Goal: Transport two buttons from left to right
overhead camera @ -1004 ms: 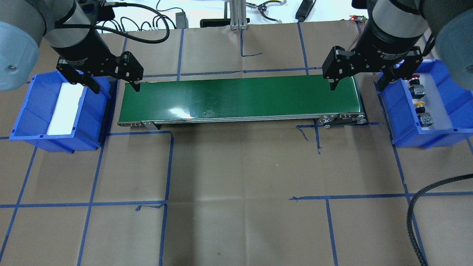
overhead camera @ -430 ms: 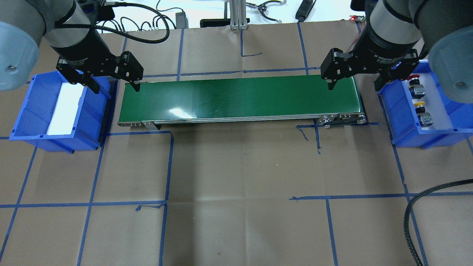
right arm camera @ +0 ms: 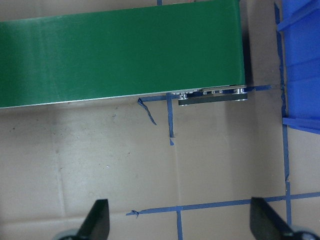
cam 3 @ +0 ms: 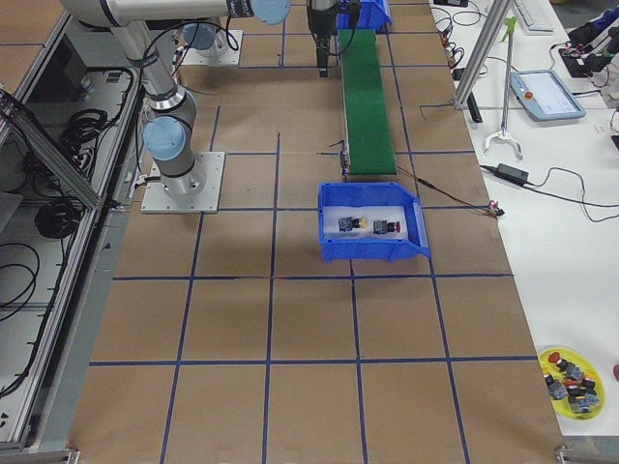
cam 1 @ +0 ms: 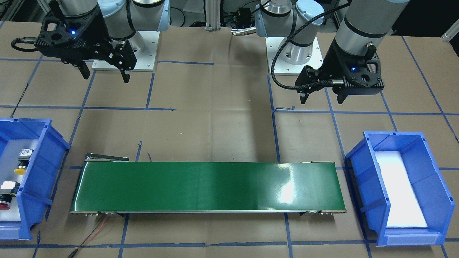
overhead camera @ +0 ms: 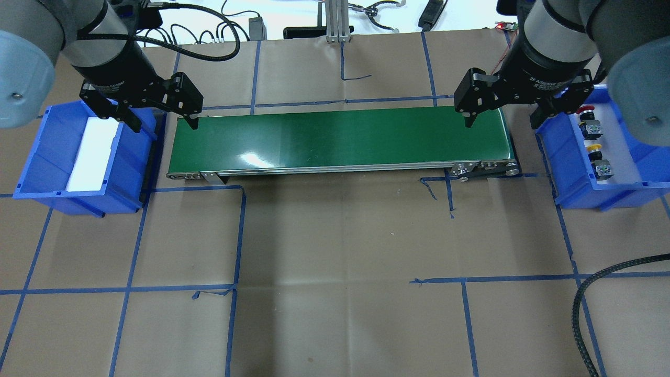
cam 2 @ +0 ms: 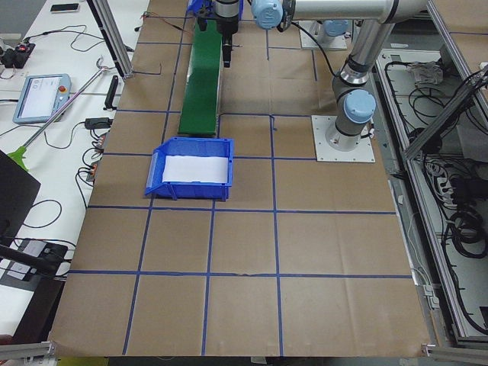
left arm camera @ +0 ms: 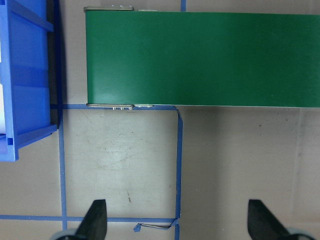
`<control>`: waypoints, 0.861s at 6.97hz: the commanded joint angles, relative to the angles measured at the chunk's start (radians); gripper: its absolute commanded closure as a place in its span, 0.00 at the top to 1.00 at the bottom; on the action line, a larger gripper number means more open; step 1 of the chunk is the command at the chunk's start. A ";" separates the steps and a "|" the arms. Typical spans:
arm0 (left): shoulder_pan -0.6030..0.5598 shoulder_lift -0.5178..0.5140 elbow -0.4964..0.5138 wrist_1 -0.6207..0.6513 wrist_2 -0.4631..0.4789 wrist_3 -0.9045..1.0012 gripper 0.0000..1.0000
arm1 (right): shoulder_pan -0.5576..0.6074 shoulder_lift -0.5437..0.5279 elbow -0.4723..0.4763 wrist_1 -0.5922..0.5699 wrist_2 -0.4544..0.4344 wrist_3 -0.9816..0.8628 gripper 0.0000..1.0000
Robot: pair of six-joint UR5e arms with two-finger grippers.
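Note:
Both buttons lie in the blue bin on my right: the red-capped button farther back, the yellow-capped button nearer, each with a grey-white block in front of it. The front-facing view shows the yellow button and the red button in the same bin. My right gripper hangs open and empty above the belt's right end, just left of that bin. My left gripper hangs open and empty between the left bin and the belt. Each wrist view shows spread fingertips with nothing between them.
A green conveyor belt runs between the bins. The left blue bin holds only a white pad. Brown paper with blue tape lines covers the table. Cables lie at the far edge, and a black hose curls in at the lower right.
My right gripper has shifted slightly left and away from the right bin, staying open. The hose at the lower right moved with it. My left arm has not moved.

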 commanded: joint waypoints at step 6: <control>0.000 0.000 0.002 -0.001 0.000 0.000 1.00 | 0.000 0.004 0.001 0.000 0.017 0.002 1.00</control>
